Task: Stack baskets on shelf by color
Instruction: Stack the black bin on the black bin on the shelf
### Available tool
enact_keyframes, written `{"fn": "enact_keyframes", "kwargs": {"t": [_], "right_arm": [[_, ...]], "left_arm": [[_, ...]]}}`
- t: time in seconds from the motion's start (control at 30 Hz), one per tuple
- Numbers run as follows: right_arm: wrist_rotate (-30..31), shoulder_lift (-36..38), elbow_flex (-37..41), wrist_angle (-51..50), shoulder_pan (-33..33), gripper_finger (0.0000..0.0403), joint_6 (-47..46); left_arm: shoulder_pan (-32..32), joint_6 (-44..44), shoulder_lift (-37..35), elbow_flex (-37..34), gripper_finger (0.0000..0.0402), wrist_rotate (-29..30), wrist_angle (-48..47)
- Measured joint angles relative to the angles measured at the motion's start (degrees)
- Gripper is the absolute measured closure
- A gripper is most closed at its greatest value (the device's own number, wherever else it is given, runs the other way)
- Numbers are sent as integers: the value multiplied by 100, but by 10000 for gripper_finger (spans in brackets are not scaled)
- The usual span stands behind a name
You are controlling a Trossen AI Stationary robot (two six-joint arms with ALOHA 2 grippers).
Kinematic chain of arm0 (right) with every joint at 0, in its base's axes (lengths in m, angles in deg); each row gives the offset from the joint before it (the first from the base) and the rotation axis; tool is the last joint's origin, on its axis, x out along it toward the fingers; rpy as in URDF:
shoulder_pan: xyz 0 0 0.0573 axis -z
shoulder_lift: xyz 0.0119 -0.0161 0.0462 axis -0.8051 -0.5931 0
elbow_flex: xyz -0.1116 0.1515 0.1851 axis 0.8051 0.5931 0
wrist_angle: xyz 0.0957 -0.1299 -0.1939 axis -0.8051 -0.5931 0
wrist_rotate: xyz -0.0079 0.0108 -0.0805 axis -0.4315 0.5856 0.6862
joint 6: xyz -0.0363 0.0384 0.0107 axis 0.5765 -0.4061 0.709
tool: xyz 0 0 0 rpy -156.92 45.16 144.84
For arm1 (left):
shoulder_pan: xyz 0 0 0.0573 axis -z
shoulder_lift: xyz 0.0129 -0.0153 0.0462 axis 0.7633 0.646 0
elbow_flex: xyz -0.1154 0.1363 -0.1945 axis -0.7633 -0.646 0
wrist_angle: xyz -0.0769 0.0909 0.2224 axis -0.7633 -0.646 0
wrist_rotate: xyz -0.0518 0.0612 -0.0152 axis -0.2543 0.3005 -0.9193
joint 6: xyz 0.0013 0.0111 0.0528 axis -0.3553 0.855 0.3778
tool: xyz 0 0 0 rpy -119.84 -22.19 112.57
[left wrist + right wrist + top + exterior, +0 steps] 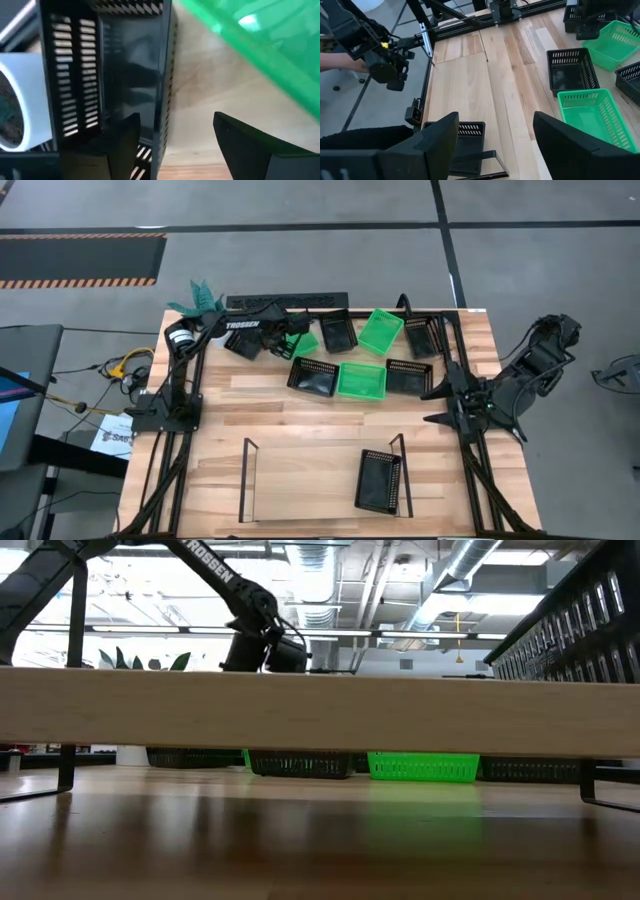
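Note:
Several black baskets and three green ones lie at the table's far side. My left gripper [272,336] is open, low over the far-left black basket [243,341]. In the left wrist view one finger [125,135] stands inside that basket and the other [240,140] outside its side wall [165,75], with a green basket [260,45] close by. The shelf [300,465] stands at the near edge, a black basket [380,480] on its right end. My right gripper [437,405] waits open at the table's right, above the board. My left gripper [175,117] comes from above with its fingers on either side of the black basket's long side wall. The basket rests on the table. I cannot tell whether either finger touches the wall.
A white pot [183,336] with a green plant stands just left of the left gripper. A long black bar [290,301] lies along the far edge. Bare wood [300,415] lies between the baskets and the shelf. A person's hand [340,60] shows beyond the table.

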Motion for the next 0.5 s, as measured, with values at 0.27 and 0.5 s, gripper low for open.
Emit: {"fn": "enact_keyframes", "kwargs": {"t": [0.27,0.5], "right_arm": [[-2,-1,0,1,0,121,0],[-2,0,0,3,0,121,0]], "left_arm": [[-2,-27,2,-247,240,-114,196],[26,-106,2,-247,353,-192,187]]}}
